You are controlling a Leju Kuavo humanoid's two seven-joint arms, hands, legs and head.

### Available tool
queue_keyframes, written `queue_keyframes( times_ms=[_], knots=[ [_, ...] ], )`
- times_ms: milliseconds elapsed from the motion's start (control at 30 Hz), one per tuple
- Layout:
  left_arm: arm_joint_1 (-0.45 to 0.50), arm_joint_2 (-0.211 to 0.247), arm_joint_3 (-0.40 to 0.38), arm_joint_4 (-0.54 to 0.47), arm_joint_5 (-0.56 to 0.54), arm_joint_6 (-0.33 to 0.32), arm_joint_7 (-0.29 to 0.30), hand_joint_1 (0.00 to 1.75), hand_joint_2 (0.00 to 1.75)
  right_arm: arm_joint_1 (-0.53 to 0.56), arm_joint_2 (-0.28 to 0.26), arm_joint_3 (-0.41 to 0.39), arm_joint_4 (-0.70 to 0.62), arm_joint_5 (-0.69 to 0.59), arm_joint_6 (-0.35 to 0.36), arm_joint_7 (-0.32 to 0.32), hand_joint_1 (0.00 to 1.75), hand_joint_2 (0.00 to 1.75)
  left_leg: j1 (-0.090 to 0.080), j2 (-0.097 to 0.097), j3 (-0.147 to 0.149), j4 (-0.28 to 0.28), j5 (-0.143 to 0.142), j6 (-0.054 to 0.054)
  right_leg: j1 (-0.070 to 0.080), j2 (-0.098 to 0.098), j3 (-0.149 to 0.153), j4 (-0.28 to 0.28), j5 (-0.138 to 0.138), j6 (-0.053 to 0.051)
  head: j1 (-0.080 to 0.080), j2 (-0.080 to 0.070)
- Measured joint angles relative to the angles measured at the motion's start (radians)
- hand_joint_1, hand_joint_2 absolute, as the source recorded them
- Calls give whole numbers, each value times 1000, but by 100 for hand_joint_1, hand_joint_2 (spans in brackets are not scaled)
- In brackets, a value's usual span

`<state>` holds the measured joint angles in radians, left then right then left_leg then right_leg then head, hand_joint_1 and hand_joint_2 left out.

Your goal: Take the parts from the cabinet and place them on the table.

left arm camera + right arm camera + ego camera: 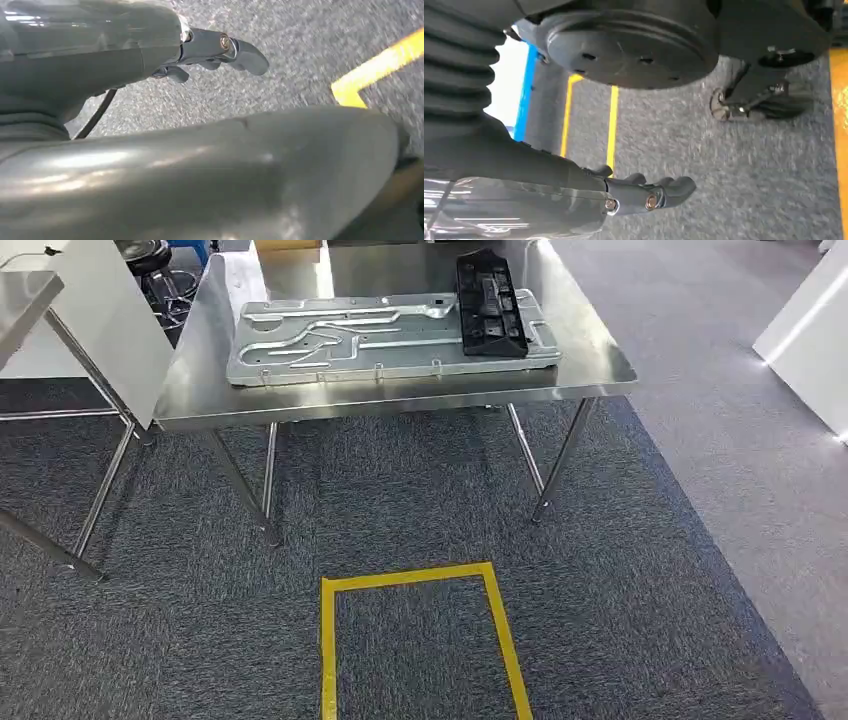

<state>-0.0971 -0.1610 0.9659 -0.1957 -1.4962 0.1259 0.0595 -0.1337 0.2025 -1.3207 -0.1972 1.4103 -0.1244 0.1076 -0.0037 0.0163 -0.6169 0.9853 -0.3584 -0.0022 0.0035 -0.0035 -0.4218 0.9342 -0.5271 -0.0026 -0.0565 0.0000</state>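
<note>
Parts: big silver metal plate (390, 335) flat on shiny desk (590, 365); black plastic piece (490, 302) lies on its right end.
Left hand (215, 52): empty, fingers loose.
Right hand (649, 192): empty, fingers loose.

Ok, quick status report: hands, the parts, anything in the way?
Left hand and right hand hang over carpet, holding nothing. Metal panel on the steel table, black part lying on it. Yellow floor tape before the table, no obstacle seen.

No text, label, brand, number or sign can be read on anything pictured.
</note>
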Motion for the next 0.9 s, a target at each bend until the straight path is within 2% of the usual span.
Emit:
queue_keyframes(
  times_ms=[33,67,100,133,167,200,233,267,300,333,367,400,500,533,567,600,633,667,700,733,767,800,833,867,900],
  knots=[
    [-2,1,-1,0,-2,-1,3,0,0,0,3,2,1,1,0,-1,0,175,4,-4,-9,12,-17,-3,-7,-7,-10,-5,17,-5,0,0],
    [-2,1,-3,0,-3,-2,5,0,0,-1,3,5,1,1,0,-4,0,175,4,-8,-26,49,-84,-6,-6,-7,-30,-6,31,-15,0,0],
    [0,2,-6,0,-4,-3,10,0,0,0,4,7,1,1,0,-5,0,0,7,-8,-42,114,-156,-11,-6,-7,-48,-4,44,-17,0,0],
    [1,3,-8,0,-4,-3,10,0,0,2,5,7,1,1,0,-6,0,0,9,-8,-59,192,-215,-16,-5,-7,-65,0,57,-18,0,0],
    [1,4,-10,0,-4,-4,11,0,0,2,6,8,1,2,0,-7,0,0,9,-8,-69,262,-248,-21,-4,-8,-83,3,69,-17,0,0],
    [0,5,-11,0,-4,-4,11,0,0,2,7,11,1,5,0,-8,0,0,10,-8,-71,312,-245,-24,-4,-9,-103,8,80,-16,0,0],
    [0,6,-11,0,-4,-4,11,0,0,2,7,14,1,8,0,-7,0,0,12,-8,-56,325,-211,-26,-5,-10,-126,16,92,-14,0,0],
    [0,6,-12,0,-4,-4,11,0,0,2,8,16,1,8,0,-7,0,175,14,-8,-22,299,-165,-28,-6,-10,-148,26,101,-11,0,0],
    [-1,8,-13,0,-4,-4,10,0,0,2,9,19,2,8,0,-6,0,175,16,-8,33,234,-128,-29,-7,-9,-173,40,110,-6,0,0],
    [-3,8,-14,0,-4,-4,10,0,0,2,9,20,1,8,-1,-5,0,175,18,-8,98,150,-128,-30,-8,-8,-192,55,115,-1,0,0],
    [-7,8,-15,0,-4,-4,10,0,0,0,9,21,1,5,-2,-6,0,175,17,-9,167,54,-176,-28,-4,-7,-205,68,119,4,0,0],
    [-9,8,-16,0,-4,-4,9,0,0,-4,9,21,1,5,-3,-4,0,175,12,-11,197,-11,-203,-16,-3,-7,-213,79,124,10,0,0],
    [-10,8,-16,0,-4,-6,6,0,0,-8,9,22,1,4,-6,5,0,175,10,-9,170,-1,-188,15,-2,-9,-216,72,157,31,0,0],
    [-10,8,-16,0,-4,-8,5,0,0,-10,8,22,0,4,-8,6,0,175,15,-3,161,-3,-173,26,-8,-4,-221,78,145,36,0,0],
    [-12,8,-17,0,-4,-9,5,0,0,-12,8,22,0,3,-10,6,0,175,15,-1,147,-3,-161,33,-9,-2,-233,101,93,42,0,0],
    [-13,8,-17,0,-5,-9,5,0,0,-16,8,22,0,3,-11,6,0,175,14,0,133,-3,-150,38,-9,-2,-244,152,25,46,0,0],
    [-14,8,-18,0,-6,-10,5,0,0,-20,7,22,0,3,-14,6,0,175,13,0,116,-2,-136,39,-9,-1,-255,230,-42,51,0,0],
    [-14,8,-18,0,-8,-11,4,0,0,-23,7,22,-1,2,-17,6,0,175,11,1,99,-1,-123,40,-8,-1,-264,309,-84,53,0,0],
    [-14,8,-18,0,-8,-11,5,0,0,-25,7,22,-1,2,-17,6,0,175,10,1,83,2,-110,39,-8,-1,-263,367,-91,53,0,0],
    [-14,8,-18,0,-9,-11,5,0,0,-26,7,22,-1,2,-17,6,0,175,8,2,66,4,-98,38,-9,-1,-247,385,-68,52,0,0],
    [-14,8,-18,0,-9,-11,5,0,0,-24,7,23,-1,2,-17,7,0,175,7,2,48,7,-86,37,-9,-1,-215,365,-31,48,0,0],
    [-14,8,-19,0,-10,-7,0,0,0,-21,7,23,0,2,-18,8,0,175,5,1,30,9,-75,36,-9,-1,-163,306,4,43,0,0],
    [-14,8,-20,0,-10,-1,-9,0,0,-19,7,25,0,2,-18,9,0,175,4,-3,17,9,-67,34,-7,-1,-94,212,19,34,0,0],
    [-14,7,-22,0,-10,6,-16,0,0,-18,7,26,-1,2,-18,10,0,0,3,-3,10,10,-58,31,-3,-1,-16,107,-1,22,0,0],
    [-13,5,-24,0,-11,12,-18,0,175,-11,7,27,0,1,-19,8,0,0,-1,-4,7,13,-51,25,5,-3,44,6,-34,13,0,0]
  ],
)
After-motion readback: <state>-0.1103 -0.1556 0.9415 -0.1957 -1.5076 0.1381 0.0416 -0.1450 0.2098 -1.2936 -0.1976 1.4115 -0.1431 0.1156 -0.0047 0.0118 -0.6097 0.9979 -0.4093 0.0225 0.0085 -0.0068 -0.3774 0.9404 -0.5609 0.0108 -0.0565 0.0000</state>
